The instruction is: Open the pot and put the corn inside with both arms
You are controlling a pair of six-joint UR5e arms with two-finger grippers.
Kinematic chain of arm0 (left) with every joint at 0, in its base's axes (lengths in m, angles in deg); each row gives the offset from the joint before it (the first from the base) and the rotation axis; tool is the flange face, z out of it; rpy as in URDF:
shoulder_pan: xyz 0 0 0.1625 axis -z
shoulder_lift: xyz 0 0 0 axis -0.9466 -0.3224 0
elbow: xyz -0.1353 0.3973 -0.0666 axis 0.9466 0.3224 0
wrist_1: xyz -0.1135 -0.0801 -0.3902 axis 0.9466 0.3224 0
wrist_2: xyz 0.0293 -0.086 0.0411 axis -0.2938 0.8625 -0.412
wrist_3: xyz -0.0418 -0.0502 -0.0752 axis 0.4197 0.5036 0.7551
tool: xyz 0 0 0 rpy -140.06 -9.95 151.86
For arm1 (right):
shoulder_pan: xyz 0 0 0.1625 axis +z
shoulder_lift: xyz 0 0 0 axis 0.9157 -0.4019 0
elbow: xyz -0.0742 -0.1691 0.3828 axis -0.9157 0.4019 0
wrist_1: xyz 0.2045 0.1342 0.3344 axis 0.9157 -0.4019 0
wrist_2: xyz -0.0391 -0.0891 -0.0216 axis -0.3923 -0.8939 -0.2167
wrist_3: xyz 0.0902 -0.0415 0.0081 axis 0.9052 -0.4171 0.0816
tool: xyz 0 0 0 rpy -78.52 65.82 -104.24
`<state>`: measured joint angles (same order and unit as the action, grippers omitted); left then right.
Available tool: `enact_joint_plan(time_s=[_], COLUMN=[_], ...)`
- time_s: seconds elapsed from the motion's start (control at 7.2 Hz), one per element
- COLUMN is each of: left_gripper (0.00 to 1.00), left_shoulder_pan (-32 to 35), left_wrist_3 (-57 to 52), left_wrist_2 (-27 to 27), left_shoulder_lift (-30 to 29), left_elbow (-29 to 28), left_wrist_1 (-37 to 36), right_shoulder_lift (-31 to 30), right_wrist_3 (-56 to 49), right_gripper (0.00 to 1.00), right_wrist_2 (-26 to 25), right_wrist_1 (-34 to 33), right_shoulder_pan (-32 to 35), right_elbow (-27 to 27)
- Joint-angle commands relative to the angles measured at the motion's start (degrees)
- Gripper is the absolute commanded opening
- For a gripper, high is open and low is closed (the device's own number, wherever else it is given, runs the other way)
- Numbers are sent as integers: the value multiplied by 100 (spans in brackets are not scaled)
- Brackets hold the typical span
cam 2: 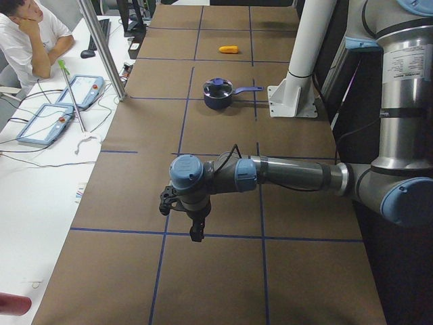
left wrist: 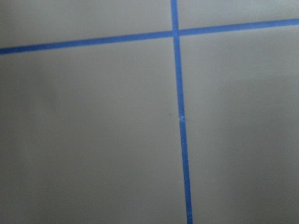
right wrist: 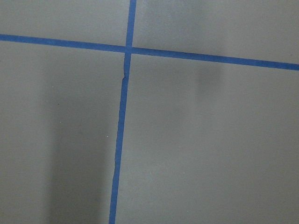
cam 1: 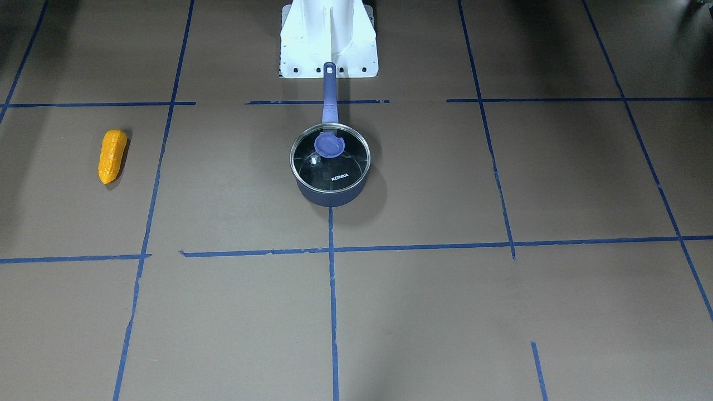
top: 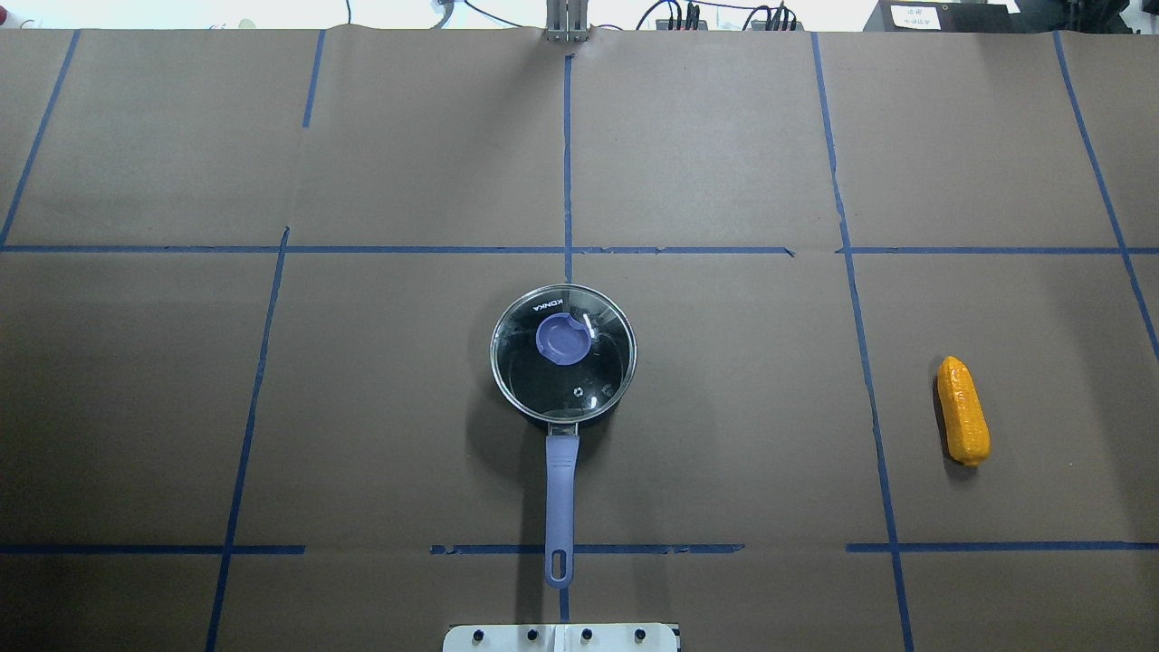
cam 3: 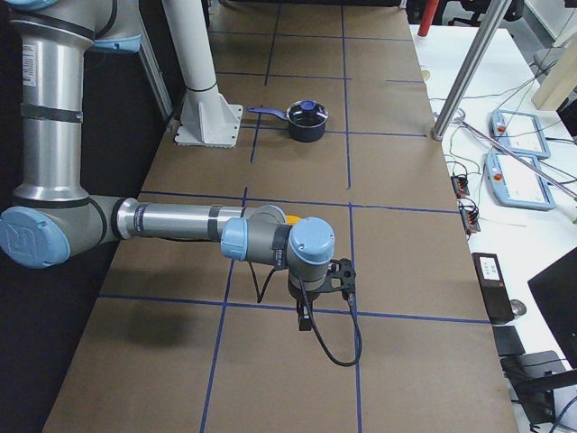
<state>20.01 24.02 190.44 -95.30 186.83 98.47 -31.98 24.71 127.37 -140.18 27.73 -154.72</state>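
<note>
The pot stands at the table's middle, its glass lid on it and its long handle pointing to the robot's base. It also shows in the overhead view. The corn lies alone on the robot's right side, far from the pot. The left gripper shows only in the exterior left view, hanging over bare table far from the pot. The right gripper shows only in the exterior right view, near the corn. I cannot tell whether either is open or shut. Both wrist views show only brown paper and blue tape.
The white base stand is just behind the pot handle's end. Blue tape lines grid the brown table cover. A side table with tablets, a metal pole and a seated person lie beyond the far edge.
</note>
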Motion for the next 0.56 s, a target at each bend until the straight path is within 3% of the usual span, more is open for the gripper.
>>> enact_joint_plan(time_s=[0.0, 0.14, 0.42], left_gripper=[100, 100, 100], left_shoulder_pan=[-15, -41, -1151], left_wrist_3=[15, 294, 2220], left_wrist_2=[70, 444, 301], left_shoulder_lift=[-308, -353, -362], left_elbow=[96, 235, 1295], left_wrist_1=[850, 880, 1089], right_shoulder_lift=[50, 102, 112], right_wrist_3=[9, 18, 26], right_gripper=[100, 100, 100], right_wrist_2=[2, 2, 2], right_wrist_1=[0, 0, 0], right_shoulder_pan=[-8, -69, -122], right_elbow=[-12, -12, -3])
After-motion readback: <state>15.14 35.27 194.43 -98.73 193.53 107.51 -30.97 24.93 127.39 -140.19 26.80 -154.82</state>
